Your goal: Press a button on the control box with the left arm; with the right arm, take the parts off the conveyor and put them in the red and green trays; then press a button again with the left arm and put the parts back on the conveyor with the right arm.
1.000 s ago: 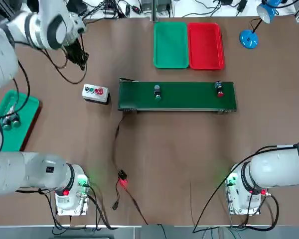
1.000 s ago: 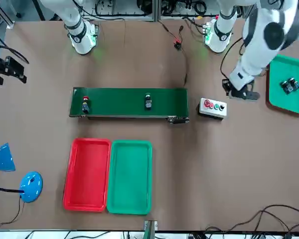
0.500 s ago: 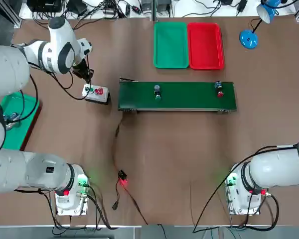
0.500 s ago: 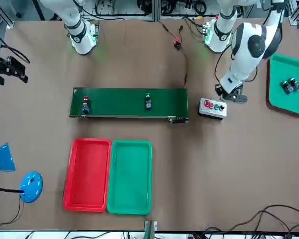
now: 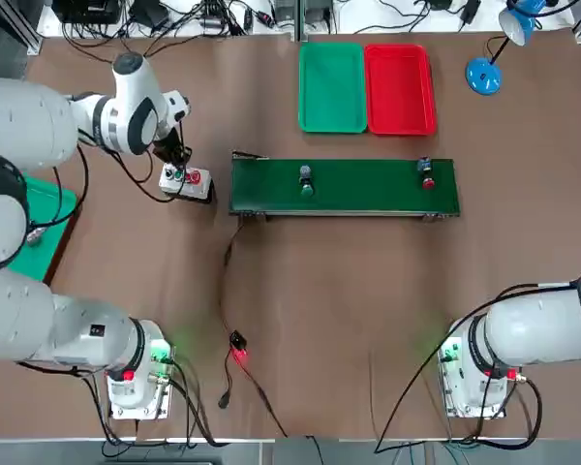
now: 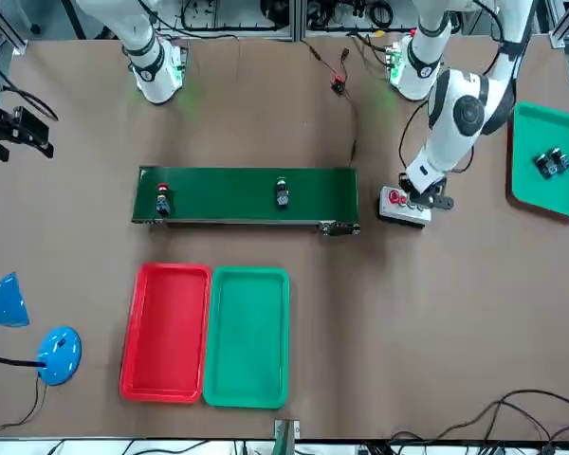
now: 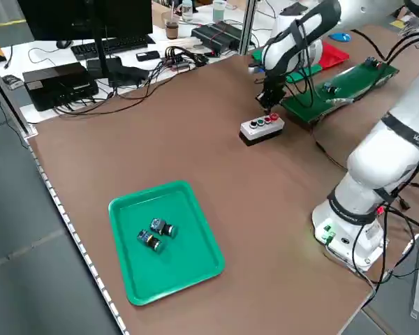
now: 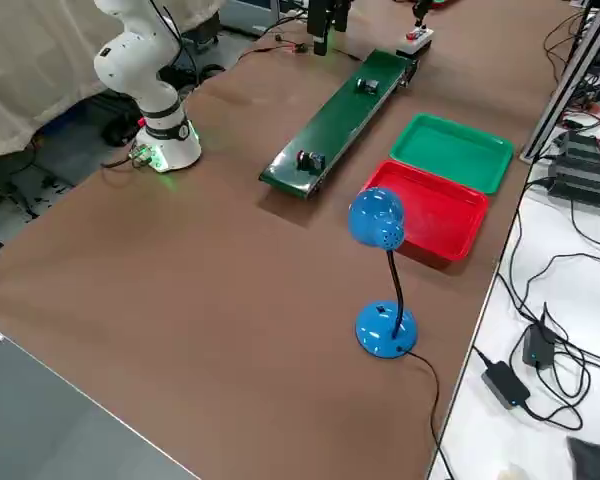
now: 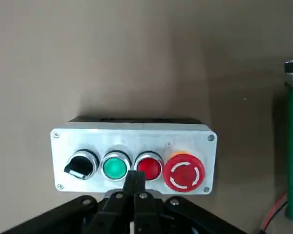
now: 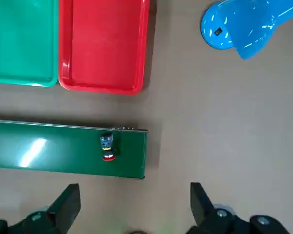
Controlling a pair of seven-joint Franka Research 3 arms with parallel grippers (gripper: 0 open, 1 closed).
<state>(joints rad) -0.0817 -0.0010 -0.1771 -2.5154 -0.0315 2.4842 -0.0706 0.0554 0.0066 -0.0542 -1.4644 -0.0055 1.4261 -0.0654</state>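
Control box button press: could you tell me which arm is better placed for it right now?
Left. The left gripper, shut, hovers directly over the control box, its tip by the red button. The right gripper hangs open near the conveyor's far end.

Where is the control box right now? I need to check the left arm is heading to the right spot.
In the top view the control box sits on the robot's left, just off the conveyor end, with the shut left end effector directly over it.

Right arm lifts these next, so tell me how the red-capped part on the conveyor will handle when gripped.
The red-capped part looks small and stubby, so probably light and rigid. It lies on its side on the conveyor; if round-bodied, it may roll when nudged. Its stepped shape could slip between claw fingers.
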